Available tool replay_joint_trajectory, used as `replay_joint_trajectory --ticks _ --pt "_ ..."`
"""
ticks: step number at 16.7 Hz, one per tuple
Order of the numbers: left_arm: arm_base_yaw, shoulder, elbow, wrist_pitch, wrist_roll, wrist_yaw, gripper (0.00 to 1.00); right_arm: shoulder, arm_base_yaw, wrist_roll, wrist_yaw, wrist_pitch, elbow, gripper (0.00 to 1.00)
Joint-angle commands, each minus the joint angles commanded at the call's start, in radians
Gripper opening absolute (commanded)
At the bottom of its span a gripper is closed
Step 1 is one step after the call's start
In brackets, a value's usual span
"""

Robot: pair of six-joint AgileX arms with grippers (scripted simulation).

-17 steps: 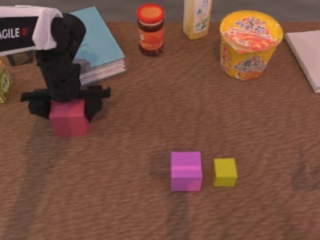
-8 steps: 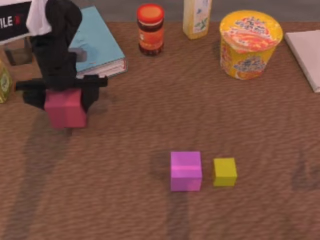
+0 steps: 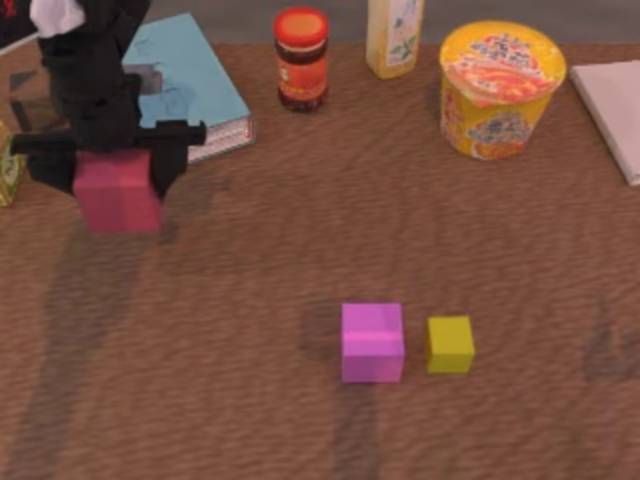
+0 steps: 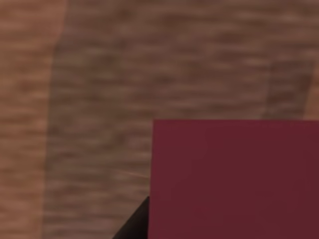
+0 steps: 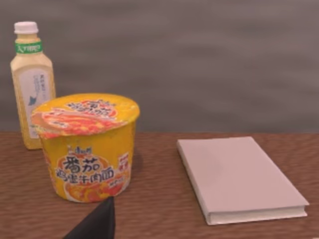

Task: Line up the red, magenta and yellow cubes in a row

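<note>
Since a second ago the left gripper [image 3: 100, 160] has carried the red cube [image 3: 117, 192] toward the desk's [image 3: 300, 230] left rear, jaws clamped on its sides, arm reaching down from above; magenta cube [image 3: 372, 342] and yellow cube [image 3: 450, 344] sit just beside each other near the front; right arm out of the top view.

Brown wood-grain table [image 3: 300, 220] with things along its far edge

On it sat a magenta cube [image 3: 372, 343] just beside a yellow cube [image 3: 450, 344], a blue book [image 3: 190, 85], a red-lidded jar [image 3: 301, 58], a bottle [image 3: 394, 35], a noodle cup [image 3: 500, 88] and a white book [image 3: 615, 110].
</note>
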Motion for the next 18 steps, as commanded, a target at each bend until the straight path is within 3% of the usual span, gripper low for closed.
replay_joint_trajectory --ticks 4,12,18 --pt "-0.068 -0.05 -0.06 0.011 -0.06 -0.001 0.0 0.0 0.0 0.0 0.0 0.0 0.0 1.0" --pt "-0.375 -0.279 -0.344 0.064 -0.338 -0.004 0.0 0.0 0.0 0.0 0.0 0.0 0.0 1.0" --pt "-0.395 -0.295 -0.367 0.07 -0.358 -0.004 0.0 0.0 0.0 0.0 0.0 0.0 0.0 1.0"
